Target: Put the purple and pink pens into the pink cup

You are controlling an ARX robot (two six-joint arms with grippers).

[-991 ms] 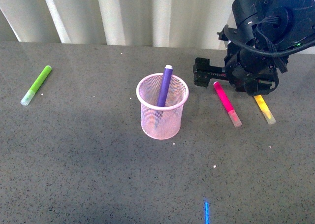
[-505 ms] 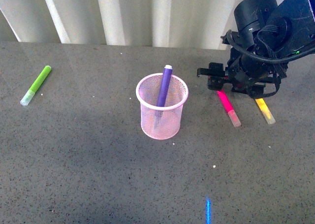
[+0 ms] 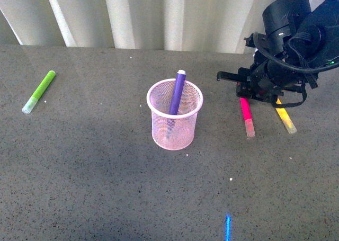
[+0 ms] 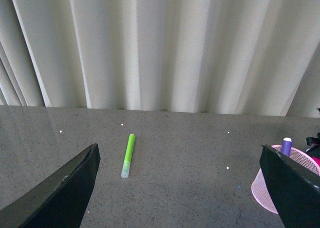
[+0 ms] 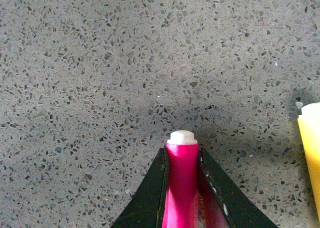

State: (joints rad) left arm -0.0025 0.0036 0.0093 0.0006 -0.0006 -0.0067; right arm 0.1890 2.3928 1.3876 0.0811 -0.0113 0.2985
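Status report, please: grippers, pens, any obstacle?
Left gripper open. Right gripper shut on pink pen. Purple pen in pink cup. Yellow marker beside pink pen, not touching.

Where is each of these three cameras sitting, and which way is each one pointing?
Front view: on the body, facing the table, pink cup holding purple pen; right arm shows.
Left wrist view: raised, facing the curtain; fingers of the open left tool frame it.
Right wrist view: close above the table, along the right tool gripping the pink pen.
Shared: green marker, in front and left wrist views.
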